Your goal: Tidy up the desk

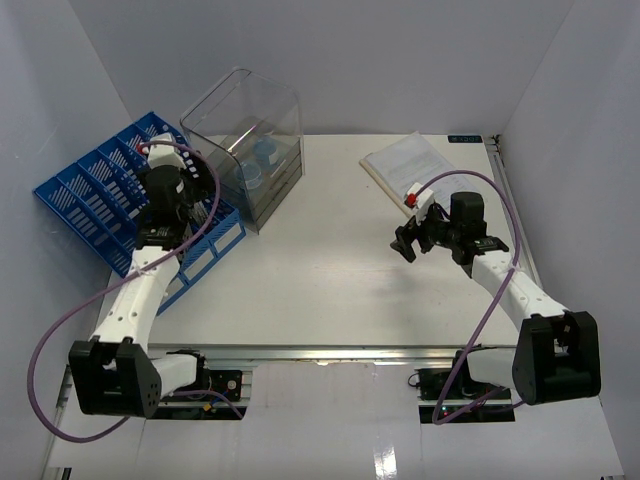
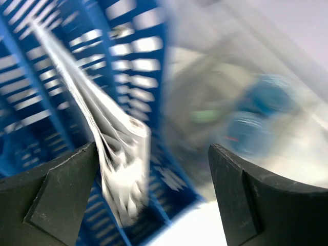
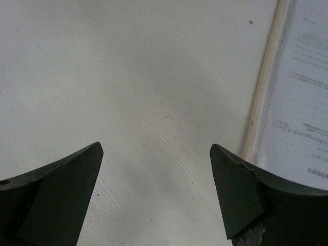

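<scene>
The white desk (image 1: 320, 270) fills the middle of the top view. A blue slotted file rack (image 1: 90, 200) lies at its left edge. My left gripper (image 1: 155, 152) hangs over the rack, open and empty. In the blurred left wrist view a bundle of white papers (image 2: 118, 148) stands in the rack (image 2: 148, 31), between my open fingers and nearer the left one. A printed booklet (image 1: 410, 165) lies at the back right. My right gripper (image 1: 412, 238) is open and empty just in front of it, over bare desk (image 3: 128, 77), with the booklet's edge (image 3: 302, 102) to its right.
A clear plastic bin (image 1: 245, 140) with blue round things (image 1: 262, 160) inside stands at the back, right of the rack. A small red part of my right wrist (image 1: 410, 200) sits by the booklet's near edge. A metal rail (image 1: 320, 352) runs along the near edge. White walls enclose the sides.
</scene>
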You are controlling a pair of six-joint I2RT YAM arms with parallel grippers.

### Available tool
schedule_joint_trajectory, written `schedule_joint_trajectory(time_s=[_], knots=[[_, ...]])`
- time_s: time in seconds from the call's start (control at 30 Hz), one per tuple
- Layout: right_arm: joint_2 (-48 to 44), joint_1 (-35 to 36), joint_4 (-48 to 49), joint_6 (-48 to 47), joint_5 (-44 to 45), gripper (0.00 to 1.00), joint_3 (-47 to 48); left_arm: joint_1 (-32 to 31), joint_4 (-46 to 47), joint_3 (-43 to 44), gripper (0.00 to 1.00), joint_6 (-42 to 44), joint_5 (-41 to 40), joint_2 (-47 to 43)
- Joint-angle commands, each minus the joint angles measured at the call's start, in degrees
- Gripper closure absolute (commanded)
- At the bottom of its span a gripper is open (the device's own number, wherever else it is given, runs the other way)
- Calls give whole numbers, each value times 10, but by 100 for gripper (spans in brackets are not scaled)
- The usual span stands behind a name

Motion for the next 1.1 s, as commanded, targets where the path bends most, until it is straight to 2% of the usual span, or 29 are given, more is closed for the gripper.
schedule_joint_trajectory(time_s=[0.0,0.07,0.2,0.4,0.43,0.53,0.77,0.93,1.07], knots=[[86,-3,-11,-63,117,9,71,-2,-98,49,2,-34,245,-111],[165,-3,-37,-66,180,10,136,-2,-118,44,2,-70,306,-154],[280,-3,-85,-86,246,10,243,-2,-164,8,2,-127,381,-228],[368,-2,-105,-144,301,2,313,-2,-198,-127,2,-235,431,-348],[381,-2,-110,-149,301,4,323,-2,-202,-142,2,-254,434,-361],[404,-2,-134,-153,301,15,338,-2,-214,-187,2,-285,436,-396],[432,-2,-146,-147,318,61,334,-2,-218,-242,2,-355,424,-424],[422,-3,-148,-138,309,91,307,-3,-157,-284,2,-439,457,-407],[376,-7,-147,-125,234,92,270,-5,-102,-286,2,-473,465,-370]])
